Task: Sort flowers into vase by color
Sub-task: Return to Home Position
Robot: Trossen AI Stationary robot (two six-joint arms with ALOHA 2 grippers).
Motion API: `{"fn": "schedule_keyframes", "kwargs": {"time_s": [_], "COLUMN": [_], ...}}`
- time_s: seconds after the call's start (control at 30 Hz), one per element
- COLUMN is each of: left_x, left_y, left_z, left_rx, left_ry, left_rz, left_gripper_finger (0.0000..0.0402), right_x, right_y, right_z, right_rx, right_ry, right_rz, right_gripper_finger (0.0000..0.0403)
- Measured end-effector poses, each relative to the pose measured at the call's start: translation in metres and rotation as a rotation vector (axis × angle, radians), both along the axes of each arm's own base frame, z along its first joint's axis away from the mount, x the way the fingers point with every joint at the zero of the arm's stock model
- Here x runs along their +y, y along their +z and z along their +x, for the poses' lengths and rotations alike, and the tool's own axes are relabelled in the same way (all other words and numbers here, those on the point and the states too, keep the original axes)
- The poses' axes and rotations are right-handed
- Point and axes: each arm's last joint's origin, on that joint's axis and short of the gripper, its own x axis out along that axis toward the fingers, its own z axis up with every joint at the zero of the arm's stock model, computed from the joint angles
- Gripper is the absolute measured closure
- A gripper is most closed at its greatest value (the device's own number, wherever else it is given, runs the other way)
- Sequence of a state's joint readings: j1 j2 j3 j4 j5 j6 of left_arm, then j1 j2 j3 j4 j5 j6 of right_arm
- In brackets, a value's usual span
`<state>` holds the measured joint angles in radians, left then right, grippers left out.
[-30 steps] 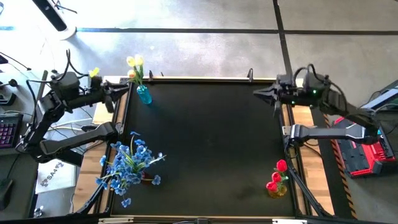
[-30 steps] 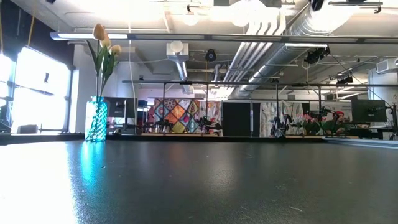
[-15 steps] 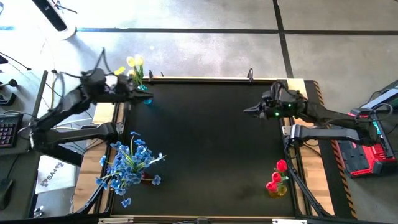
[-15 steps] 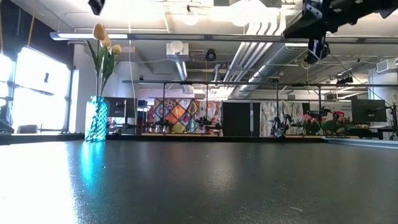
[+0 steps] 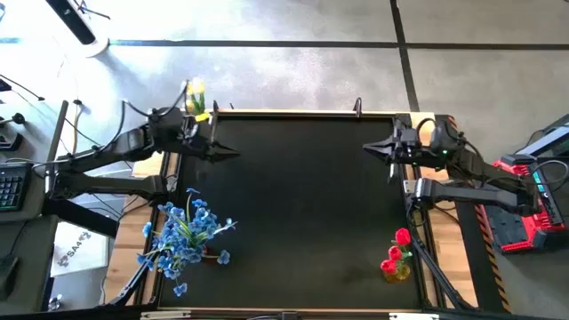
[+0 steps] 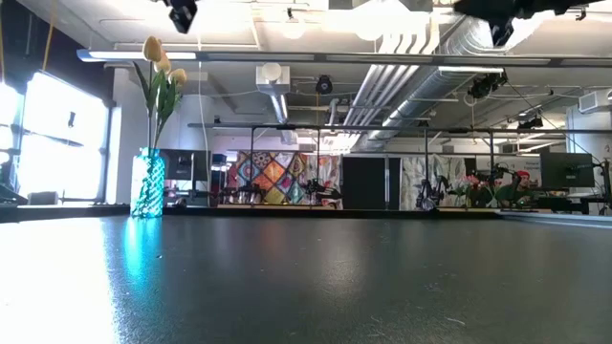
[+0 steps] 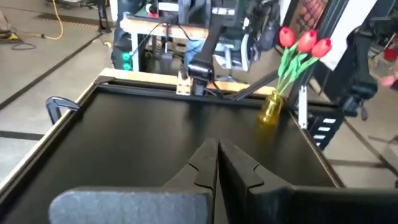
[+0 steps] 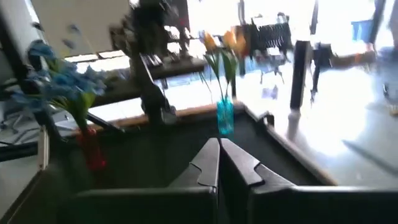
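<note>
All flowers stand with their stems in vases. Cream-yellow tulips [image 5: 195, 92] [image 8: 221, 45] sit in a teal vase [image 6: 147, 183] [image 8: 225, 117] at the far left corner. Blue blossom sprays [image 5: 186, 235] [image 8: 55, 82] fill a red vase [image 8: 93, 149] at the near left. Red tulips [image 5: 397, 250] [image 7: 303, 41] stand in a yellow vase [image 7: 270, 108] [image 5: 396, 271] at the near right. My left gripper [image 5: 233, 154] [image 7: 217, 145] is shut and empty, raised above the table's far left part. My right gripper [image 5: 368, 148] [image 8: 219, 144] is shut and empty, by the right edge.
The black table top [image 5: 302, 204] has a raised rim with clamps at the far edge [image 5: 358, 105]. The middle of the table lies bare between the two arms. In the high view the left arm covers the teal vase. Equipment stands beyond both side edges.
My left gripper has swung from beyond the far left corner out over the table, toward the right and slightly toward the near edge, passing the teal vase. My right gripper reached toward the table's middle, then drew back toward the right edge. The flowers and vases stayed still.
</note>
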<state>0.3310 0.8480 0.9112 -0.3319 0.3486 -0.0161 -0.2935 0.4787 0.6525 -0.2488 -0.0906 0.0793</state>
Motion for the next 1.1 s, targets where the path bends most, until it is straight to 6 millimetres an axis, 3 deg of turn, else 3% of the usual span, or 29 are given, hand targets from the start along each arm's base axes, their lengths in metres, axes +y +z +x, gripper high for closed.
{"fn": "schedule_keyframes", "kwargs": {"time_s": [0.17,0.37,0.5,0.7,0.93,1.1], "left_x": [-0.001,-0.001,-0.002,-0.006,-0.014,-0.019], "left_y": [-0.008,-0.011,-0.008,-0.003,-0.049,-0.085], "left_z": [0.025,0.038,0.030,0.000,-0.021,-0.023], "left_rx": [0.016,0.001,-0.003,-0.023,-0.180,-0.106], "left_ry": [-0.022,-0.005,0.009,0.094,0.107,0.074], "left_rz": [0.050,0.073,0.079,0.102,0.015,-0.060], "left_gripper_finger": [0.0401,0.0401,0.0401,0.0401,0.0401,0.0401], "right_x": [0.001,-0.001,-0.002,-0.002,0.000,0.001], "right_y": [0.003,-0.024,-0.035,-0.035,-0.035,-0.038], "right_z": [0.003,0.013,0.015,0.015,0.015,0.016], "right_rx": [-0.139,-0.273,-0.273,-0.284,-0.270,-0.246], "right_ry": [0.081,0.105,0.094,0.089,0.141,0.191], "right_rz": [-0.080,-0.091,-0.038,-0.057,-0.104,-0.095], "right_gripper_finger": [0.0403,0.0403,0.0403,0.0403,0.0403,0.0403]}}
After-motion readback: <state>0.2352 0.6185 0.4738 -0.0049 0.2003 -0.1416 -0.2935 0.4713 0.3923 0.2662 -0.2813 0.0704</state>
